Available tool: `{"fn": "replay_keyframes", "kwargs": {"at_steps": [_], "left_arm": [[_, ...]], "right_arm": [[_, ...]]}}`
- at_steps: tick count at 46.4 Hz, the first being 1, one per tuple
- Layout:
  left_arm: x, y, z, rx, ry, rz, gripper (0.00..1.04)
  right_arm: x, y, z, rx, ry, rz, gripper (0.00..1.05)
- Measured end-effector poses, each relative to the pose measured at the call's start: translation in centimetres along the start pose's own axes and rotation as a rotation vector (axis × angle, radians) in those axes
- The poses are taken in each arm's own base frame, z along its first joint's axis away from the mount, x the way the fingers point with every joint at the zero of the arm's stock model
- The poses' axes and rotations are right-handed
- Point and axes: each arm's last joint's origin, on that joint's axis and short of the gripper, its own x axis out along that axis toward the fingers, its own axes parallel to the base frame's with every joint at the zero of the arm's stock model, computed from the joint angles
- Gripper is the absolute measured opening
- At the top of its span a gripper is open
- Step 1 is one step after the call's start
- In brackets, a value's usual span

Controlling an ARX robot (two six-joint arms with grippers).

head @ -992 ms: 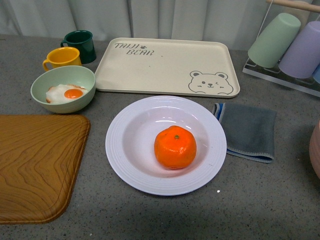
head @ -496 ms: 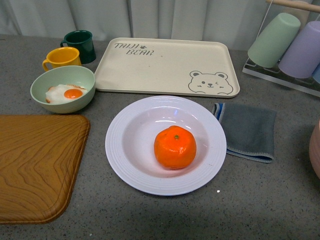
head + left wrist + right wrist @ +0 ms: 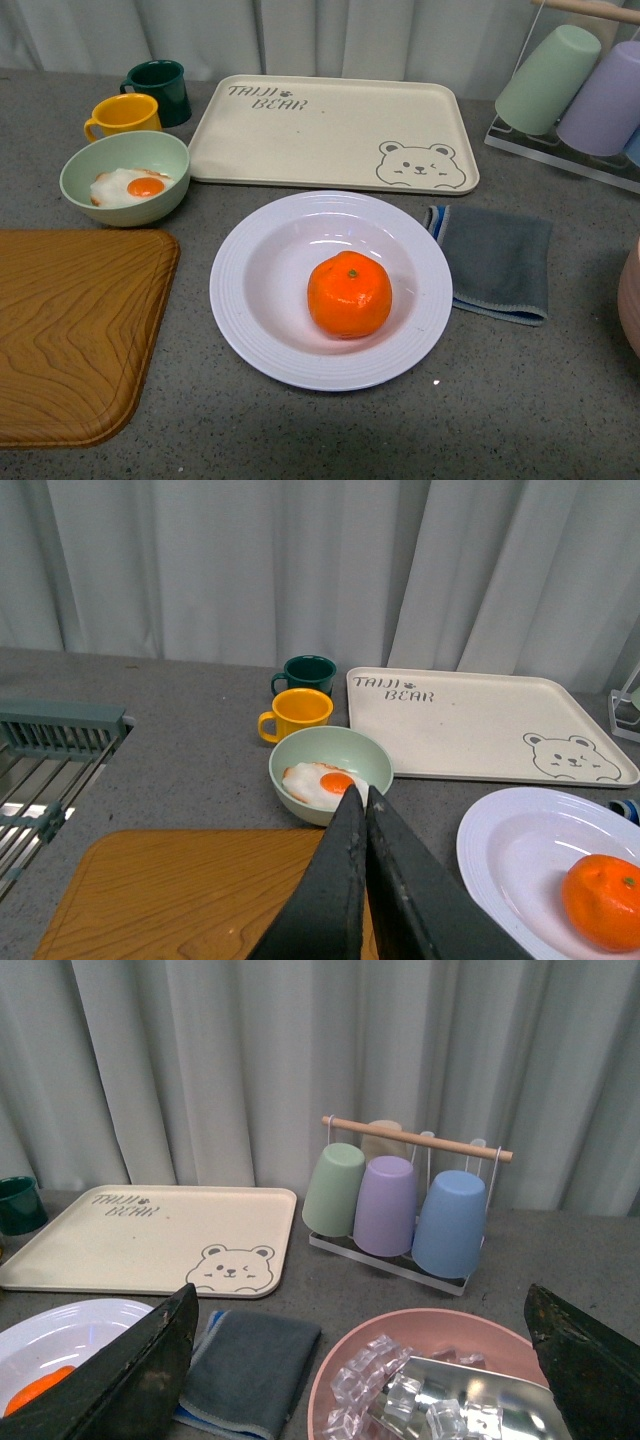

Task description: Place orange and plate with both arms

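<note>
– White plate (image 3: 250,300), position?
– Mid-table, on robot side of cream tray (image 3: 320,130). Grey cloth (image 3: 495,262) just beside on the right, wooden tray (image 3: 70,330) off to the left.
– And orange (image 3: 349,294)?
– Down in plate well, slightly right of centre, stem dot up. Clear of both grippers.
– State of left gripper (image 3: 358,795)?
– Clenched tight, fingers pressed together, nothing between. Seen in wrist view over wooden tray edge, close to green bowl (image 3: 330,745) with fried egg (image 3: 322,782). Yellow mug (image 3: 295,713) and dark green mug (image 3: 308,672) behind bowl.
– And right gripper (image 3: 360,1295)?
– Spread wide, nothing held. Over pink bowl (image 3: 430,1317) of ice (image 3: 390,1390) with metal scoop (image 3: 480,1400). Cup rack (image 3: 400,1200) beyond.
</note>
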Motion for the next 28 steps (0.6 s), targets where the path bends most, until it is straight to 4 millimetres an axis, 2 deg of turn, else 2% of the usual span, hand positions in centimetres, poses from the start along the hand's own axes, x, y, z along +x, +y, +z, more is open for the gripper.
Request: {"fn": "replay_keyframes", "kwargs": {"at_steps": [13, 15, 18, 21, 23, 28], "left_arm": [[-0.4, 0.0, 0.2, -0.001, -0.028, 0.0, 0.05], [-0.4, 0.0, 0.2, 0.0, -0.029, 0.0, 0.13], [-0.4, 0.0, 0.2, 0.0, -0.029, 0.0, 0.28], [-0.4, 0.0, 0.2, 0.0, -0.029, 0.001, 0.42], [-0.4, 0.0, 0.2, 0.0, -0.029, 0.0, 0.51], [-0.4, 0.0, 0.2, 0.0, -0.029, 0.0, 0.73]], "right_arm": [[0.0, 0.0, 0.0, 0.0, 0.0, 0.0, 0.95], [0.0, 0.0, 0.0, -0.001, 0.0, 0.0, 0.95], [0.2, 0.0, 0.2, -0.145, 0.002, -0.09, 0.95], [1.1, 0.2, 0.4, -0.217, 0.065, -0.078, 0.95], [1.9, 0.3, 0.6, -0.197, 0.119, -0.055, 0.95], [4.5, 1.0, 0.1, -0.011, 0.292, 0.043, 0.95]]}}
